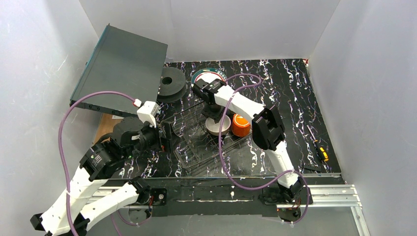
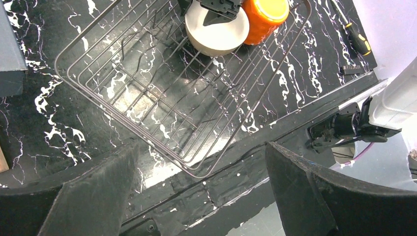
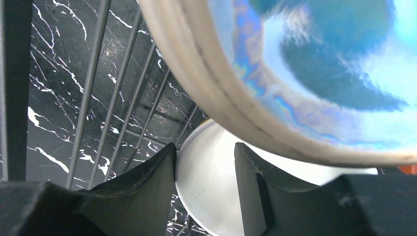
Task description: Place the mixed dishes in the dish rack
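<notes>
From above, the right gripper [image 1: 215, 115] reaches down into the dish rack [image 1: 193, 158], with its tips at the cream bowl [image 1: 219, 130]. The bowl sits inside the rack, and the small orange cup [image 1: 241, 125] is touching or just beside it on the fingers' right. Beyond the fingers and outside the rack, the green-and-red rimmed plate [image 1: 200, 74] lies on the table [image 1: 295, 98], partly hidden by the wrist. The left gripper [image 1: 164, 135] hovers at the rack's left edge.

In the left wrist view, its 2 fingers [image 2: 98, 196] are spread wide with nothing between them. The near wires of the rack lie ahead of them, with the bowl and cup well beyond.

In the right wrist view, the 2 fingers [image 3: 147, 187] stand narrowly parted, and the bowl's pale surface shows in the gap. I cannot tell whether they pinch its wall or are merely close to it. A large pale-rimmed, blue-sheened curve [image 3: 295, 73] looms ahead of them, too blurred to name.

The step in hand looks like seating the bowl. With 2 dishes racked, the next move likely calls for freeing the bowl and lifting straight up clear of the wires. The gripper would then reach past the rack for the plate, which lies flat, so it would need an edge grip and tilting upright between the tines.
</notes>
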### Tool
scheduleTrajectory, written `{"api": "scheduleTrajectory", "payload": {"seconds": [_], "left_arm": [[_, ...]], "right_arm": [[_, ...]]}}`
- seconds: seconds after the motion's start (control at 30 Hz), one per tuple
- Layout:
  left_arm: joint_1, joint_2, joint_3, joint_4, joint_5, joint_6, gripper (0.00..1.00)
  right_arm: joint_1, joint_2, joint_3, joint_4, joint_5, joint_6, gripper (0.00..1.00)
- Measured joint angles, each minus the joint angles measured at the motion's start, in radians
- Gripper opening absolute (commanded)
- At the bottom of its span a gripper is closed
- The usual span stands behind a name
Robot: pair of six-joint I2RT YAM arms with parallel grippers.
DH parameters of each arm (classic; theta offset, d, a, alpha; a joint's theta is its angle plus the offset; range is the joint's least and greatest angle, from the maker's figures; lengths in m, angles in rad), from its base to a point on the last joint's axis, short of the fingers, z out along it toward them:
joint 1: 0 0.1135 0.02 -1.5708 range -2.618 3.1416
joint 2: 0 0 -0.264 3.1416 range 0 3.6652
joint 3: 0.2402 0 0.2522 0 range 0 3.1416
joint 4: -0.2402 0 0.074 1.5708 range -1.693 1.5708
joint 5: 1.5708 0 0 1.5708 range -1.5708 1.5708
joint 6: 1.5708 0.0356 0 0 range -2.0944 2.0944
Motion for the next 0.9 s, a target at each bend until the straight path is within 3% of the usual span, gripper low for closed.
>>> {"api": "scheduleTrajectory", "payload": {"seconds": [0.1, 0.3, 0.43, 0.73, 0.9], "left_arm": [[0.0, 0.002, -0.002, 0.002, 0.006, -0.003, 0.99], [0.0, 0.003, -0.002, 0.002, 0.008, -0.004, 0.99], [0.0, 0.003, -0.005, 0.003, 0.008, -0.007, 0.99], [0.0, 0.032, -0.027, 0.039, 0.01, -0.035, 0.99], [0.0, 0.113, -0.032, 0.09, 0.019, -0.059, 0.99]], "right_arm": [[0.002, 0.007, 0.003, 0.002, 0.003, -0.001, 0.33], [0.006, 0.014, 0.012, -0.011, 0.006, -0.003, 0.2], [0.011, 0.001, 0.012, -0.018, 0.005, -0.005, 0.02], [0.009, -0.2, -0.116, 0.129, -0.011, -0.051, 0.01], [-0.004, -0.465, -0.431, 0.446, -0.121, -0.168, 0.01]]}}
